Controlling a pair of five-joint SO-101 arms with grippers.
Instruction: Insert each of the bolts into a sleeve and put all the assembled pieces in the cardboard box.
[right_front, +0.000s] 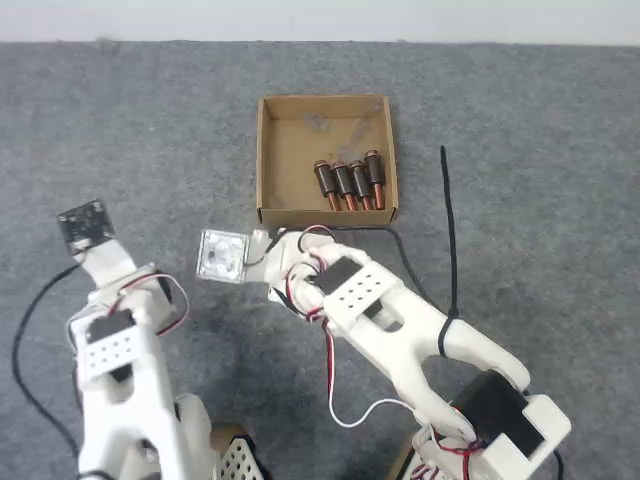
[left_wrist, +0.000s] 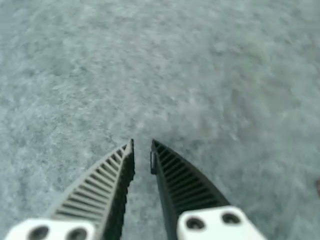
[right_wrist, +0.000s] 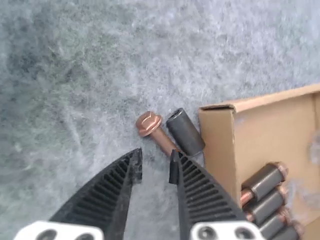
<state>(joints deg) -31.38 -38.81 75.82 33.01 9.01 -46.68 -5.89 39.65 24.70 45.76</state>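
A grey felt-covered table (right_front: 520, 120) has an open brown cardboard box (right_front: 262, 160) at its 12 o'clock. The right gripper (right_wrist: 156, 160) hangs by the box's 7 o'clock corner, its fingers slightly parted and holding nothing. The left gripper (left_wrist: 142, 150), at the table's 8 o'clock, also shows a narrow gap and is empty. Four assembled black-and-copper pieces (right_front: 350, 182) lie in the box's 5 o'clock corner. Just outside the box, a black cylindrical sleeve (right_wrist: 185, 132) and a copper flanged bolt (right_wrist: 148, 123) lie side by side, not yet joined. They look like the last pair.
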